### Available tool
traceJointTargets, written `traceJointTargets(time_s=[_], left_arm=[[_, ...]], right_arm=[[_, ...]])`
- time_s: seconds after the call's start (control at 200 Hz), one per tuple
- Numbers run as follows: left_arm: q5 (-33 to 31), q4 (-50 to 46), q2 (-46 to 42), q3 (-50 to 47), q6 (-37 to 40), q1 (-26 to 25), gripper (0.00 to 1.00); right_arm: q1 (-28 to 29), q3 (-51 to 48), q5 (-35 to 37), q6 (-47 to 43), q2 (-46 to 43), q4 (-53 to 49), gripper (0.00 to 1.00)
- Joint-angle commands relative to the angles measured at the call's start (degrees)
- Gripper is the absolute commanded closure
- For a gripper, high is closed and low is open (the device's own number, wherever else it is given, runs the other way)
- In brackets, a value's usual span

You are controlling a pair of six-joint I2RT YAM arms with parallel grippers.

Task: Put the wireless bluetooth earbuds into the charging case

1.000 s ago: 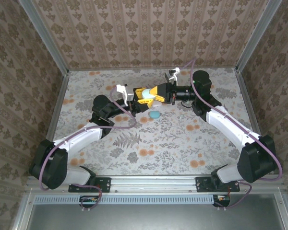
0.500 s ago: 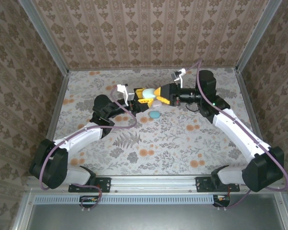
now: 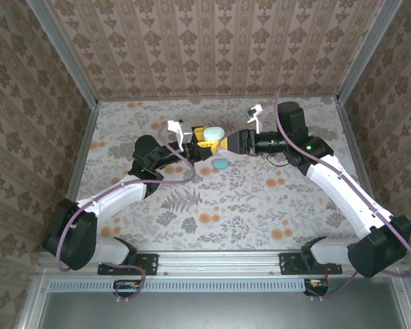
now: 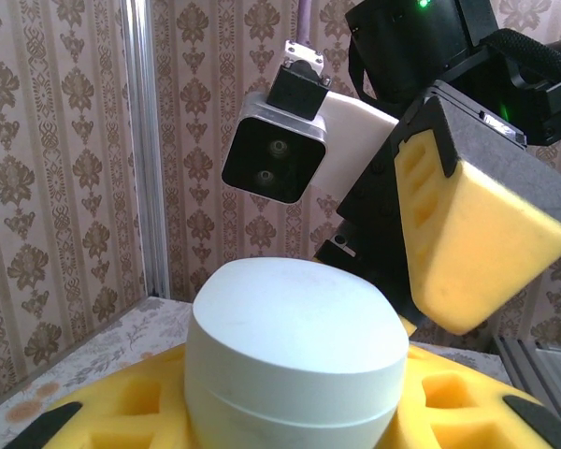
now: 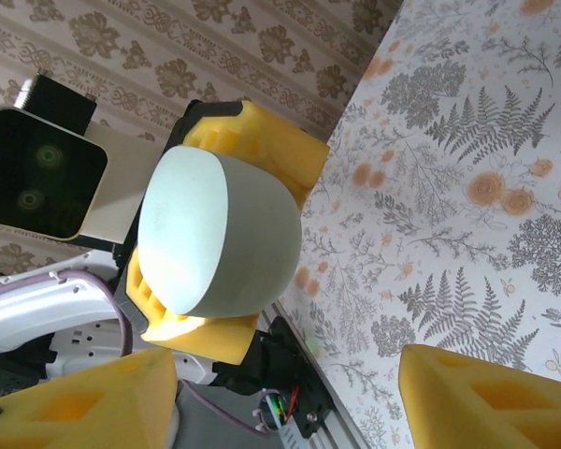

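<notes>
Fingers of left gripper clamp whitish case.
Right gripper faces it, jaws spread, apart; 1 teal pebble lies on table.

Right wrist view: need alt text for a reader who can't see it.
A pale, pebble-shaped charging case is clamped in the left gripper, between its yellow foam pads, centre-left of frame. The right gripper is open and empty, its yellow tips at the bottom corners, with the floral table on the right.
</notes>
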Motion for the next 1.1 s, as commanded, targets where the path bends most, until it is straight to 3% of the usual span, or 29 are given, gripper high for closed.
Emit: traceJointTargets(time_s=[0.0,0.39,1.095], left_arm=[[0.9,0.1,-0.2,1.1,-0.9,0.0,0.73],[3.4,-0.3,-0.4,1.4,-0.6,0.0,0.73],[4.8,-0.7,-0.9,0.5,-0.2,-0.1,0.73]], right_arm=[[0.3,2.2,1.3,-1.4,0.9,-1.1,0.35],[0.2,2.8,7.8,0.4,1.5,0.6,0.36],[-1.6,4.5,9.3,6.7,3.4,5.6,0.35]])
